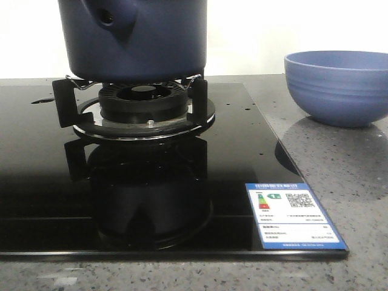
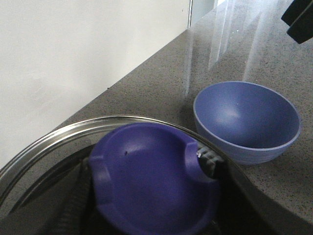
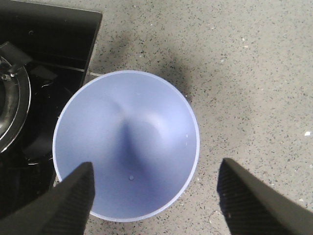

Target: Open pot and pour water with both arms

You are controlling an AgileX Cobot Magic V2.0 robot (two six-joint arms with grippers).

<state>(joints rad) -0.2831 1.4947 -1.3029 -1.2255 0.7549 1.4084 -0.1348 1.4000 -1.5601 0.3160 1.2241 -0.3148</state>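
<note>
The dark navy pot [image 1: 139, 36] stands on the gas burner [image 1: 142, 100], its stubby side tube [image 1: 108, 18] facing the camera; its top is cut off by the frame. In the left wrist view a glass lid with a steel rim [image 2: 63, 134] carries a blue-purple knob [image 2: 146, 181]. My left gripper [image 2: 144, 193] is shut on that knob, with a ribbed finger pad [image 2: 209, 164] against its side. My right gripper [image 3: 156, 196] is open and empty, hovering above the light-blue bowl [image 3: 127, 147]. Neither gripper shows in the front view.
The light-blue bowl [image 1: 339, 88] sits on the speckled grey counter to the right of the black glass hob [image 1: 48, 182]; it also shows in the left wrist view [image 2: 247, 120]. A blue-and-white energy label [image 1: 291, 212] is stuck at the hob's front right corner. A white wall is behind.
</note>
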